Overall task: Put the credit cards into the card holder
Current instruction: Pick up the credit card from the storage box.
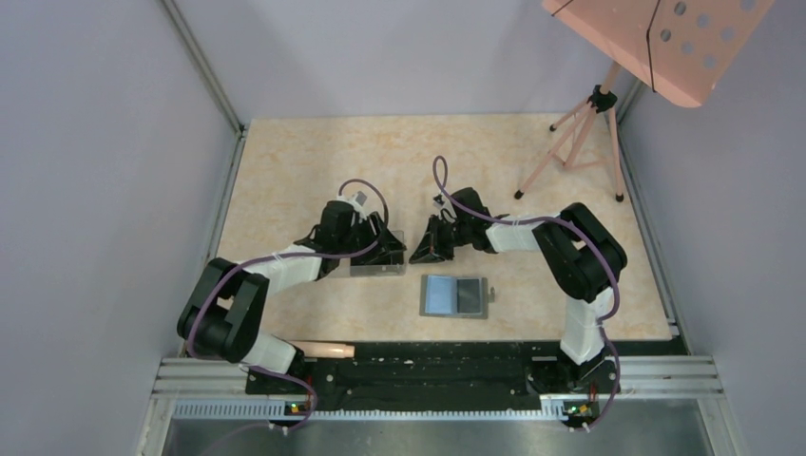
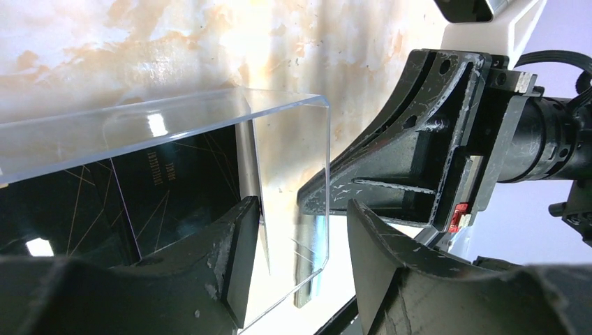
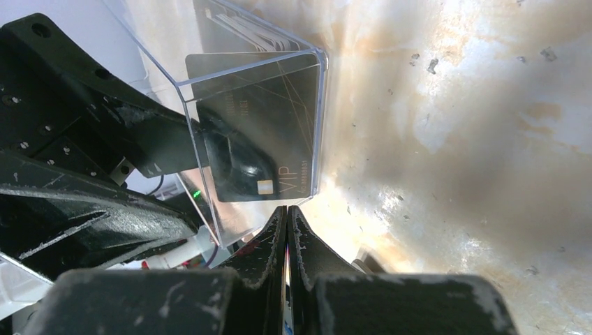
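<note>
Freeing a credit card (image 3: pixel 258 132) from the clear box (image 2: pixel 209 118)
Left claw (image 2: pixel 300 234) is part open at the box; right claw (image 3: pixel 287 218), closed on nothing visible, should open slightly and pinch only the card's edge.

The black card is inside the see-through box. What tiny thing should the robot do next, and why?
Probably open the right fingers a little and nudge toward the black card. They are pressed shut just outside the clear box, which the left fingers are not holding, so they cannot pinch the card yet. The card holder lies open, waiting.
</note>
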Robot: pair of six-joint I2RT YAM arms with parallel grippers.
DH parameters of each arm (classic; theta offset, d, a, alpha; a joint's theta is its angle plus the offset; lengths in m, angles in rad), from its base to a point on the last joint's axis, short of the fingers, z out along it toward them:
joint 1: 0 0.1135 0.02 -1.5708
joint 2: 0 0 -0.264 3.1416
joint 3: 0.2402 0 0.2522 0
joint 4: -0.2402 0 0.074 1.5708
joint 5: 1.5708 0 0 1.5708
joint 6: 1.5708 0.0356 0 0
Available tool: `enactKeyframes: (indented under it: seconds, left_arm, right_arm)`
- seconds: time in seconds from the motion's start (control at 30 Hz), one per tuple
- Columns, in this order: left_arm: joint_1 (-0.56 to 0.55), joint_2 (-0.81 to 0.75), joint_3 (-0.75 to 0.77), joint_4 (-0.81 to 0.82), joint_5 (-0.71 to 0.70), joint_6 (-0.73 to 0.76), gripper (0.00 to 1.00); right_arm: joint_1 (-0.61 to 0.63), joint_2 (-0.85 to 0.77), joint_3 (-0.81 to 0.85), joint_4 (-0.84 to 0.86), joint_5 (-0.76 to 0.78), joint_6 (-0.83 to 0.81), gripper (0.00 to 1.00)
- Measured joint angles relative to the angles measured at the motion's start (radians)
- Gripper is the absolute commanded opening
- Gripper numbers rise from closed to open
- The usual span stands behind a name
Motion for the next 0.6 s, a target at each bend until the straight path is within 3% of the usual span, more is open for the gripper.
enactKeyframes:
  seconds: [0.37, 0.6]
  left_arm:
    - [0.025, -0.043, -0.059, 0.078, 0.022, -0.018, 0.53]
    - [0.033, -0.045, -0.064, 0.07, 0.018, -0.018, 0.42]
  right_arm:
    - [0.0, 0.0, 0.0, -0.008, -0.007, -0.008, 0.0]
    - [0.0, 0.0, 0.0, -0.008, -0.011, -0.009, 0.0]
